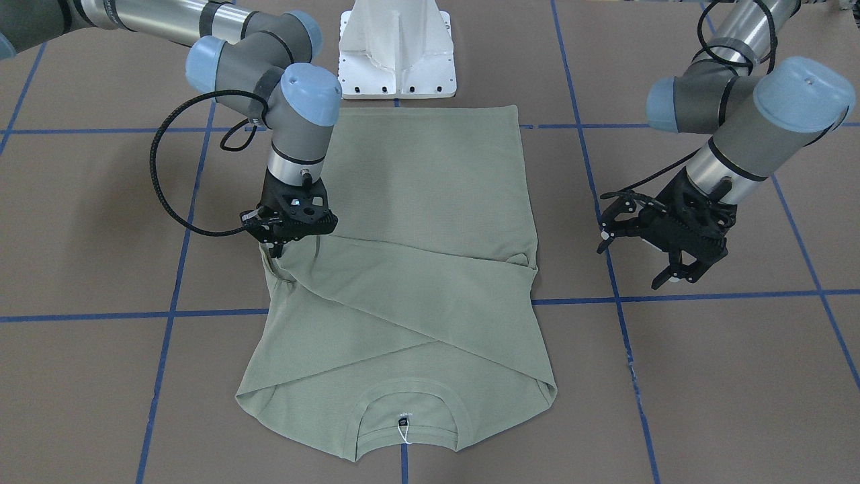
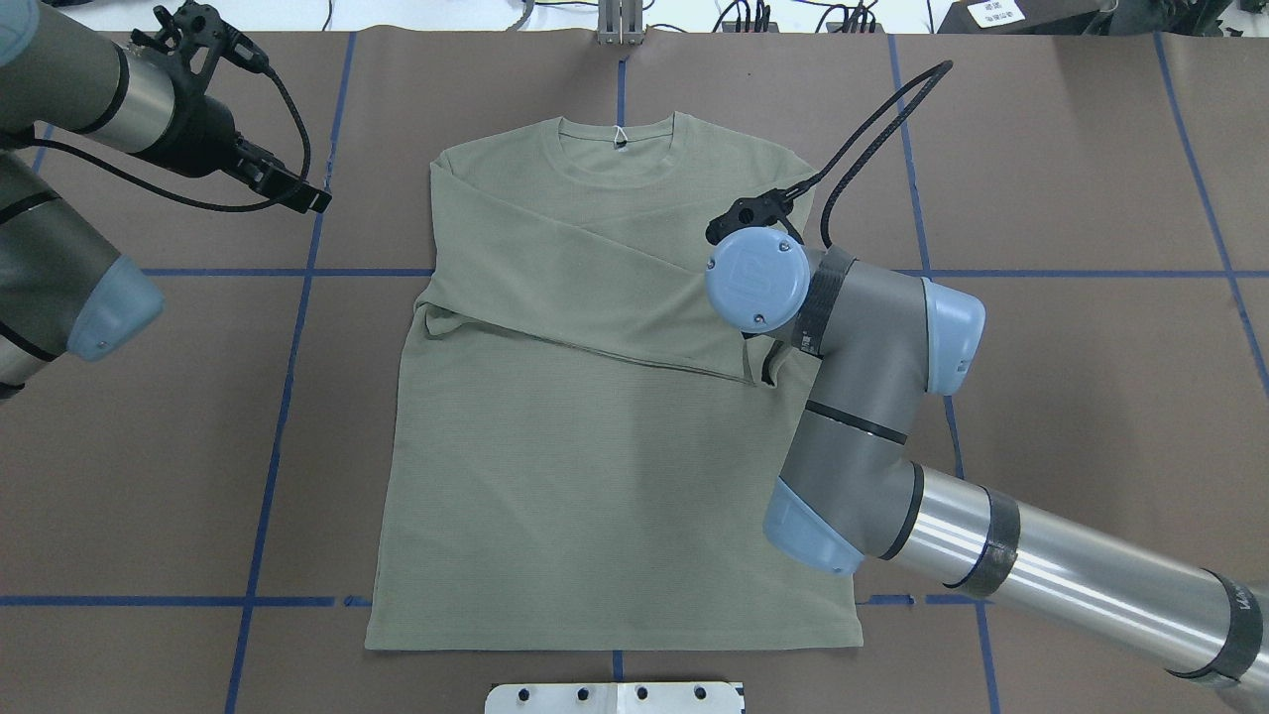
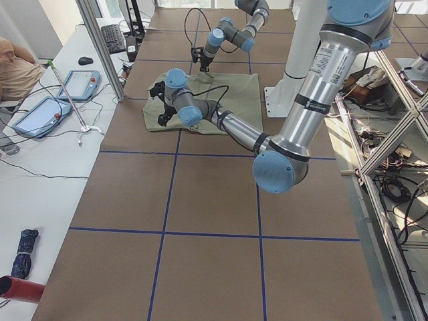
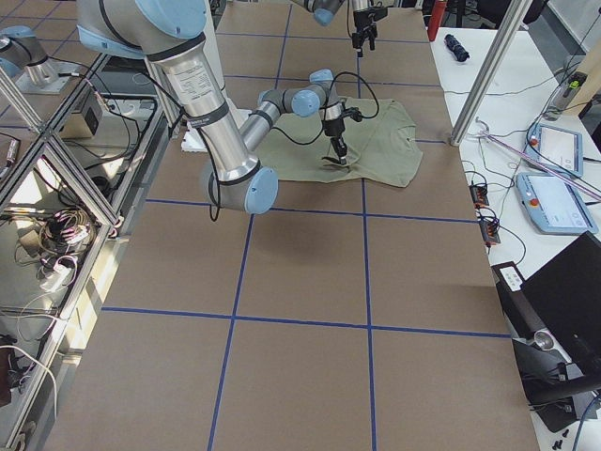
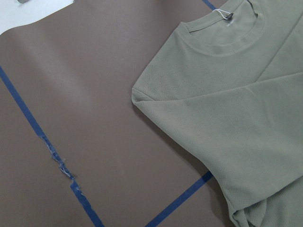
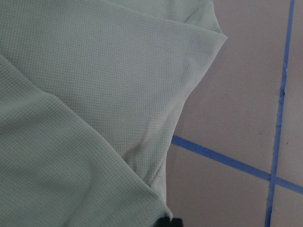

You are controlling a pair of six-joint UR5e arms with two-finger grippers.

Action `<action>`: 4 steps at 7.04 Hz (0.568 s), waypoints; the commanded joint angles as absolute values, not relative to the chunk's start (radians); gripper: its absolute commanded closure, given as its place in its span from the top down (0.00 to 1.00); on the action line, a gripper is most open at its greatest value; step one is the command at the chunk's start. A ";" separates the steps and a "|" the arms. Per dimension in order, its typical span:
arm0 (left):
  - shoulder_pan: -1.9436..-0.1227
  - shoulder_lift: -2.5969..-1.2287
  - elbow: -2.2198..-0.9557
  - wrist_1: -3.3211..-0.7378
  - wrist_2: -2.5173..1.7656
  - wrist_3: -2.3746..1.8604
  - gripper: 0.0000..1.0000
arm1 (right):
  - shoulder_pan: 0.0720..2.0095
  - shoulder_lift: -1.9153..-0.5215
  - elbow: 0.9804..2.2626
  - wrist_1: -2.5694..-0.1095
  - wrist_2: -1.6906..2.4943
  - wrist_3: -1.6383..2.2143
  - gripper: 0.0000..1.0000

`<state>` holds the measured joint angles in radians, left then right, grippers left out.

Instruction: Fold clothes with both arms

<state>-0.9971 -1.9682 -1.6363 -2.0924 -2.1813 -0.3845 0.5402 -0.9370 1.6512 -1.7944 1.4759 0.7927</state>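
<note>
While it lies flat on the brown paper-covered table (image 1: pixel 101 228), the pale sage-green long-sleeved knit shirt (image 1: pixel 430 202) has both sleeves folded across its chest; its round ribbed collar (image 1: pixel 366 430) lies on the side away from the white metal pedestal base (image 1: pixel 396 60); the black right gripper (image 1: pixel 277 254) is down at the shirt's side edge, touching cloth, though I cannot tell whether it pinches; the black left gripper (image 1: pixel 675 275) hangs with fingers spread over bare table, apart from the shirt, near a blue tape line (image 1: pixel 725 296).

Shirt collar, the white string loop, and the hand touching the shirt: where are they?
collar (image 1: pixel 411 393), front-facing view, ribbed band's top.
string loop (image 1: pixel 405 435), front-facing view, the thread's middle.
right hand (image 1: pixel 277 250), front-facing view, between its fingertips on the shirt (image 1: pixel 430 202).
</note>
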 commanded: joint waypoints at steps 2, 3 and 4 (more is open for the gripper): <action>-0.997 -1.968 -1.647 -2.092 -2.181 -0.403 1.00 | 0.571 -0.936 1.625 -1.757 1.474 0.711 0.00; -0.996 -1.968 -1.647 -2.092 -2.181 -0.403 1.00 | 0.571 -0.939 1.608 -1.702 1.476 0.721 0.78; -0.997 -1.968 -1.647 -2.094 -2.181 -0.403 1.00 | 0.572 -0.943 1.600 -1.634 1.482 0.741 1.00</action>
<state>-0.9964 -1.9679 -1.6468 -2.0927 -2.1813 -0.4023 0.5702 -0.9390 1.6121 -1.7081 1.4765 0.7263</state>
